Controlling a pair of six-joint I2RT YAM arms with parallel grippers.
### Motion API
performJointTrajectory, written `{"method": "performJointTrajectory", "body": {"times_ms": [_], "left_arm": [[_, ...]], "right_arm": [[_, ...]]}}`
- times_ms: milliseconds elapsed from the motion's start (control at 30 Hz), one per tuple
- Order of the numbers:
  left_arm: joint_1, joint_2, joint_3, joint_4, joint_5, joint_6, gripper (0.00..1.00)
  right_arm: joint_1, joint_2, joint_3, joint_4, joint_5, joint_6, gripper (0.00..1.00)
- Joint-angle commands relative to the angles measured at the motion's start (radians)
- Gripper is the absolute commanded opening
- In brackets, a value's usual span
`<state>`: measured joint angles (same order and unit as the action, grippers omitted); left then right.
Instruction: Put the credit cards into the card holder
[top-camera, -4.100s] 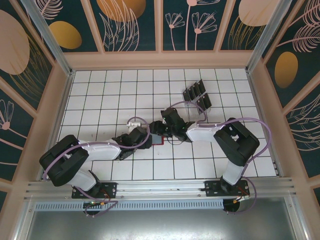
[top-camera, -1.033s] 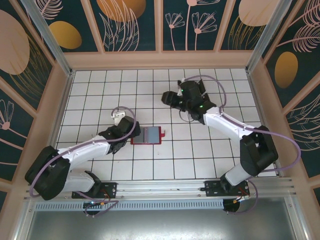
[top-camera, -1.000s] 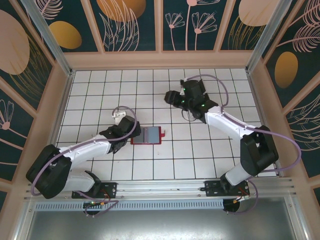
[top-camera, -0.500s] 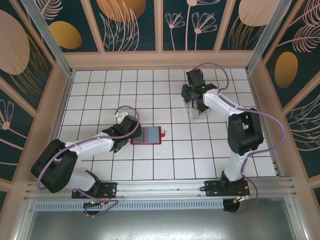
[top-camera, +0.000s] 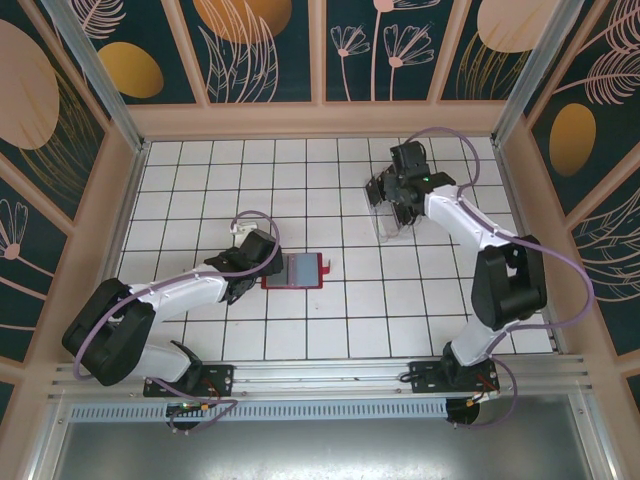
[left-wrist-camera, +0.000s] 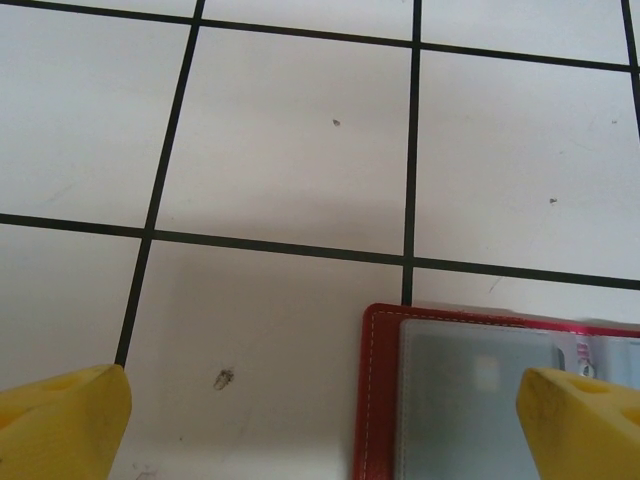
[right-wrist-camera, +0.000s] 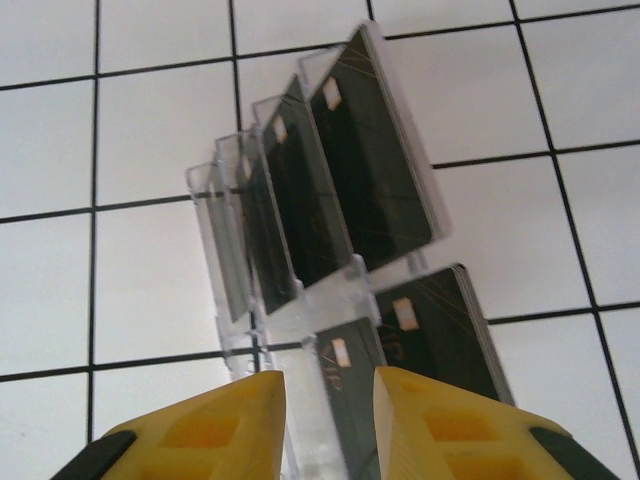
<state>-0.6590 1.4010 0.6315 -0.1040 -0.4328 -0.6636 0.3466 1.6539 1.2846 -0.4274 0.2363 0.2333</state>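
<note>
Left arm (top-camera: 170, 300): you have it stretched low from its base toward mid-floor, left gripper (left-wrist-camera: 320, 425) at the left edge of the card holder (top-camera: 298, 270), yellow fingertips (left-wrist-camera: 60, 420) spread wide. The holder's red corner lies between them; nothing is held. The holder lies flat and open, grey inside up, roughly mid tiled floor (top-camera: 330, 330).

Right arm (top-camera: 505, 285): you've reached far, elbow out toward the right wall (top-camera: 520, 200), forearm angled back to the clear rack (top-camera: 390, 222). Right gripper (right-wrist-camera: 330, 420) points down over the rack's near row, fingers narrow, with the top of one card (right-wrist-camera: 340, 385) in the gap. Can't tell if the pads touch it. The credit cards (right-wrist-camera: 375, 160) stand tilted in the rack slots, four in the far row, two near.

Room: the rack sits clear of the back wall (top-camera: 320, 120) and the right wall, with bare tiles between rack and holder.

Versus earlier: four seconds back both grippers met at the holder. A second ago the right gripper was left of the rack; since half a second ago the wrist has nudged right and the elbow has swung outward. The left gripper has risen and shifted left since four seconds back; the holder is unchanged.
</note>
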Motion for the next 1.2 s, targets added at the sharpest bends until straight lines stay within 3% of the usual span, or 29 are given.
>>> {"method": "performJointTrajectory", "body": {"times_ms": [0,1167], "left_arm": [[0.007,0.003,0.016,0.019,0.007,0.022,0.98],[0.01,0.016,-0.01,0.066,0.033,0.013,0.99]], "right_arm": [[-0.014,-0.03,-0.042,-0.032,0.025,-0.013,0.29],[-0.02,0.051,-0.08,-0.016,0.0,-0.034,0.29]]}}
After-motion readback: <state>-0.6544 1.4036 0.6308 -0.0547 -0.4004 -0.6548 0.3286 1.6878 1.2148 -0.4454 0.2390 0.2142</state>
